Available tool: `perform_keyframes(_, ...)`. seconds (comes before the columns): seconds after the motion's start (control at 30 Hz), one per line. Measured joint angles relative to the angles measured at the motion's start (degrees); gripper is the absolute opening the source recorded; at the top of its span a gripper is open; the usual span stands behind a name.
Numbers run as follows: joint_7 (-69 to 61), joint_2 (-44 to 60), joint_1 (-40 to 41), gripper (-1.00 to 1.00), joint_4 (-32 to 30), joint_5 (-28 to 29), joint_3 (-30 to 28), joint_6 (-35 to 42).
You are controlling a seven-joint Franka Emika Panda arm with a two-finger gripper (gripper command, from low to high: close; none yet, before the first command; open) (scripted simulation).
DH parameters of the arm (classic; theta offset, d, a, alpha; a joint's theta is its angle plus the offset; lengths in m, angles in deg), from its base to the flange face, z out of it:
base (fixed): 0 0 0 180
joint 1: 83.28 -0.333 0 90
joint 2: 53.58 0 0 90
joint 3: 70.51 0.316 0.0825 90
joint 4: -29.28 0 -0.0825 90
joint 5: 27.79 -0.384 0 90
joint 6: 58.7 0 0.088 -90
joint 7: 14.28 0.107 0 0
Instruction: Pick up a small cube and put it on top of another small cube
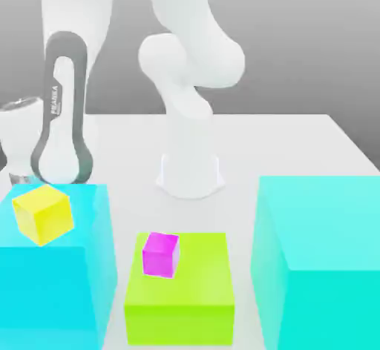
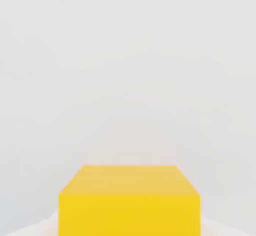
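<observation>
Gripper [image 1: 21, 170] jaws were at the exterior view's left behind the cyan block [image 1: 89, 267]; whether they clamped anything could not be determined. The yellow cube [image 1: 42, 213] sat tilted over the top face of that cyan block, and in the hand view a yellow-orange cube was close to the camera against a plain pale surface. The magenta cube [image 1: 161, 253] rested on the lime-green block [image 1: 193, 304], with the taller turquoise block [image 1: 319, 267] at the exterior view's right.
</observation>
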Motion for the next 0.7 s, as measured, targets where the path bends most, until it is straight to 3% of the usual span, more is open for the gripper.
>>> perform_keyframes(0.2,12.1,-7.8,-9.5,-1.0,-2.9,15.8,-12.9,4.2)
perform_keyframes(0.33,17.4,-12.5,-12.2,-1.0,-3.4,27.2,-18.1,7.1)
perform_keyframes(0.7,-5.3,-17.8,-11.3,-1.0,14.4,45.7,-19.2,32.8)
